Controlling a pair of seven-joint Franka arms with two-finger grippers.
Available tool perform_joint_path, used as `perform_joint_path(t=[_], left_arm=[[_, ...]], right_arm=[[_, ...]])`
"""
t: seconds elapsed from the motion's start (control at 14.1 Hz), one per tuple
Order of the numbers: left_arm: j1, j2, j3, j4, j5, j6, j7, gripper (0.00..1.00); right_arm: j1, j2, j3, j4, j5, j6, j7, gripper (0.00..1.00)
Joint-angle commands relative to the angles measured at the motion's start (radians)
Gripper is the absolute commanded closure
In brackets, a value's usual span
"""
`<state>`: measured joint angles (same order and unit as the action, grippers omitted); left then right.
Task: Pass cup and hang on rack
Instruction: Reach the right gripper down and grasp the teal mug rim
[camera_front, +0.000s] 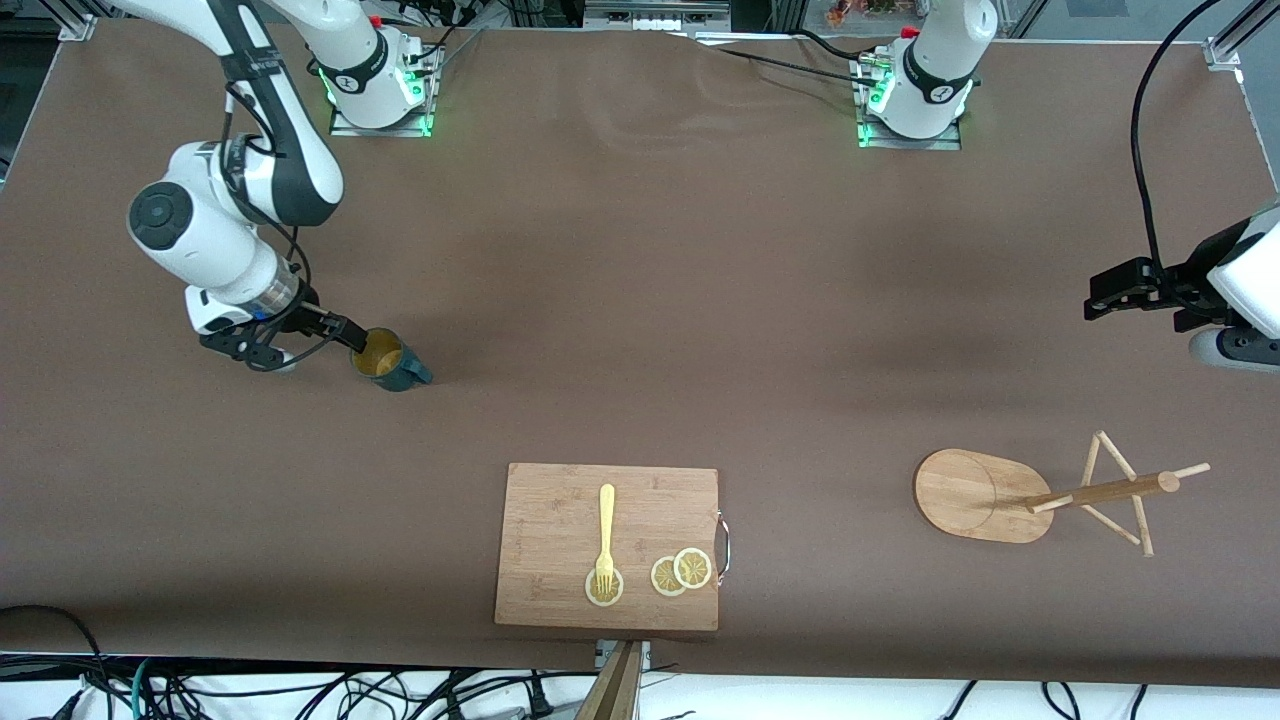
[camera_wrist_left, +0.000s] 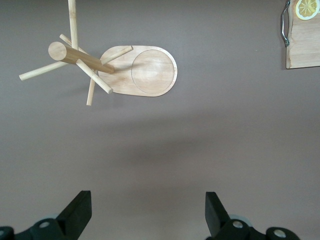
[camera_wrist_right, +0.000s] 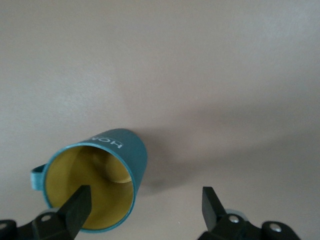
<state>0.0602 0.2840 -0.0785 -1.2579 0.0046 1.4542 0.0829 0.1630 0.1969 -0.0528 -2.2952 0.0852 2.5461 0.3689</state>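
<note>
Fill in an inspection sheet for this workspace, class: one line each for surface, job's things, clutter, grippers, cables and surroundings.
Surface: brown table cover, slightly rippled near the arm bases.
Job's things: teal cup on the table toward the right arm's end; wooden rack toward the left arm's end, no cup on it.
Clutter: cutting board with a yellow fork and three lemon slices.
Grippers: right gripper open, low beside the cup; left gripper open, in the air, waiting.
Cables: black cable to the left arm; loose cables under the table's front edge.
Surroundings: wooden post at the front edge, equipment behind the far edge.
</note>
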Motion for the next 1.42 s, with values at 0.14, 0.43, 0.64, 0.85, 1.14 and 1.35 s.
perform_joint_path(t=[0.14,0.43,0.64,0.85,1.14,1.35], left_arm=[[0.001,0.009,0.003,0.021,-0.02,-0.001,-0.005,0.0],[0.0,0.009,0.003,0.021,-0.02,-0.003,-0.006,0.0],[0.003,0.009,0.003,0.02,-0.02,-0.008,-0.008,0.0],[0.003,0.009,0.003,0.02,-0.02,-0.009,-0.009,0.0],[-0.003,0.009,0.002,0.02,-0.029,-0.011,-0.011,0.0],[-0.013,0.02,-0.003,0.02,-0.028,-0.008,-0.006,0.0]], right_arm=[[0.026,0.07,-0.001,-0.015,-0.01,0.112,0.05,0.2],[0.046,0.081,-0.001,-0.012,-0.009,0.118,0.045,1.0],[0.044,0.079,-0.001,-0.007,-0.009,0.115,0.025,1.0],[0.046,0.07,-0.001,0.026,-0.01,0.05,0.025,1.0],[0.047,0.067,0.019,0.208,-0.012,-0.206,0.019,1.0],[0.104,0.088,0.034,0.405,-0.009,-0.404,0.024,1.0]])
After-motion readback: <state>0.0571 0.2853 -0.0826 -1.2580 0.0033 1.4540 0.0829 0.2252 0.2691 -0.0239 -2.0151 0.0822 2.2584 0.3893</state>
